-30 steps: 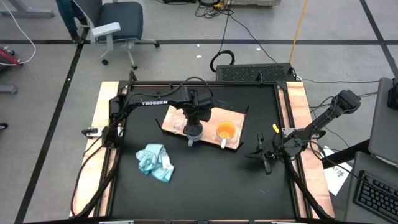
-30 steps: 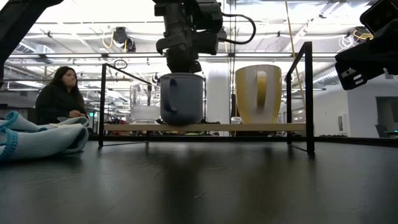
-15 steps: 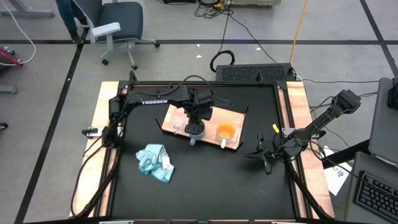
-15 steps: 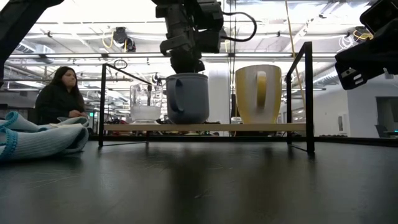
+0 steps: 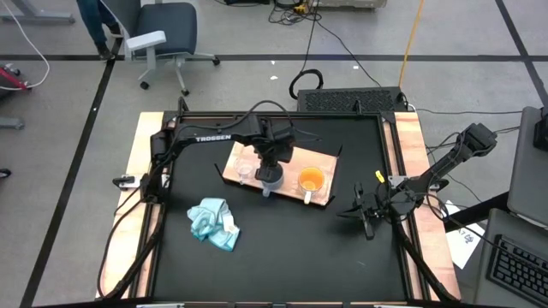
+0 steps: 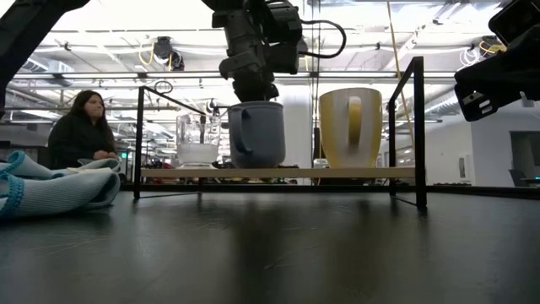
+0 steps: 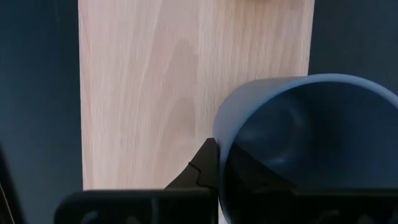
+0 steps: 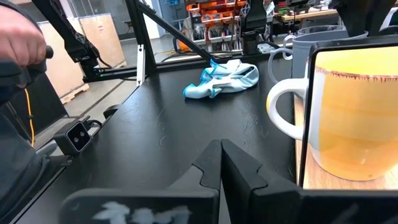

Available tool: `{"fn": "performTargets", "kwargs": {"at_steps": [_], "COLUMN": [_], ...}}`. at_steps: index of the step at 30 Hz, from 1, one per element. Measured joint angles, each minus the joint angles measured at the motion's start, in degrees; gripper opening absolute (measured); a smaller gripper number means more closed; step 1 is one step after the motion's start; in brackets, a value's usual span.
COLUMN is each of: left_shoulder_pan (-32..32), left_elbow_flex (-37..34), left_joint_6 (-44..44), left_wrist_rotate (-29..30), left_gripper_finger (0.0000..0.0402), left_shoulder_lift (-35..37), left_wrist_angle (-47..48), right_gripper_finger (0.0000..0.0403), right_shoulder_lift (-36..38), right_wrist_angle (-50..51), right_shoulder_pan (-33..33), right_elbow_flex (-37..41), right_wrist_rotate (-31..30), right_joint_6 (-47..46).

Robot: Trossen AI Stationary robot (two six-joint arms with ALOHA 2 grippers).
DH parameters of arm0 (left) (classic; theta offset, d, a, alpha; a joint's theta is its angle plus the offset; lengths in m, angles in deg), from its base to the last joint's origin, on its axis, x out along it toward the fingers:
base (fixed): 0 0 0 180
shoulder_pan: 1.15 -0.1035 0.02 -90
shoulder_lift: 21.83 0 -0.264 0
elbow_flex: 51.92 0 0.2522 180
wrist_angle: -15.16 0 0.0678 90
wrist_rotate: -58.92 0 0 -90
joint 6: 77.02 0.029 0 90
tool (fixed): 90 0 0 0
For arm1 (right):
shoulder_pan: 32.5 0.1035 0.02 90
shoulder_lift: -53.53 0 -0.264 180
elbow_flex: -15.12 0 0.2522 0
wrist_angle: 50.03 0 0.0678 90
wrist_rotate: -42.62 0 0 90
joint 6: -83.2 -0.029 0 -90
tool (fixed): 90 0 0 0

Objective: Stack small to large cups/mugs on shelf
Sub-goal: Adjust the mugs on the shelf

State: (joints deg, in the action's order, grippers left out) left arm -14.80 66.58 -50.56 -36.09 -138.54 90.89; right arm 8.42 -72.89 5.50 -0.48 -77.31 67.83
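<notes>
The grey-blue mug [image 6: 256, 133] stands upright over the wooden shelf [image 5: 325, 198], between the clear glass cup [image 5: 246, 168] and the orange mug [image 5: 310, 180] with its white handle. Both of those rest with their bases on the shelf. My left gripper [image 6: 253, 95] comes down from above and is shut on the grey-blue mug's rim. My right gripper [image 8: 221, 155] is shut on nothing and waits at the table's right edge [image 5: 370, 210]. My left gripper pinches the grey-blue mug's wall at the rim [image 7: 217, 134], one finger [image 7: 205, 167] outside and the other inside the hollow. The fingers come from above, pointing steeply down. The mug is upright with its base level with the shelf's top; whether it rests there I cannot tell.
A light blue cloth [image 5: 214, 221] lies crumpled on the black tabletop, near and to the left of the shelf. A black metal frame [image 6: 405, 127] runs around the table. A person sits beyond the table's far side [image 6: 80, 127].
My left gripper, still shut on the grey-blue mug, has carried it a little toward the table's far edge and the orange mug. The mug was upright a second ago and still stands upright.
</notes>
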Motion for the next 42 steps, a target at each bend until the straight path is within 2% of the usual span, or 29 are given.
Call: {"fn": "performTargets", "kwargs": {"at_steps": [22,42], "left_shoulder_pan": [-1.8,-0.8], "left_elbow_flex": [0.1,0.0], "left_joint_6": [1.5,0.2], "left_wrist_rotate": [-1.2,2.4], "left_gripper_finger": [0.0005,0.0005], "left_shoulder_lift": [-0.9,-0.9], "left_wrist_angle": [-2.6,-2.3], "right_gripper_finger": [0.0000,0.0000], "right_shoulder_lift": [0.0,0.0], "right_wrist_angle": [0.0,0.0], "right_shoulder_pan": [0.0,0.0], "right_elbow_flex": [0.0,0.0], "right_wrist_rotate": [0.0,0.0], "right_joint_6": [0.2,0.7]}}
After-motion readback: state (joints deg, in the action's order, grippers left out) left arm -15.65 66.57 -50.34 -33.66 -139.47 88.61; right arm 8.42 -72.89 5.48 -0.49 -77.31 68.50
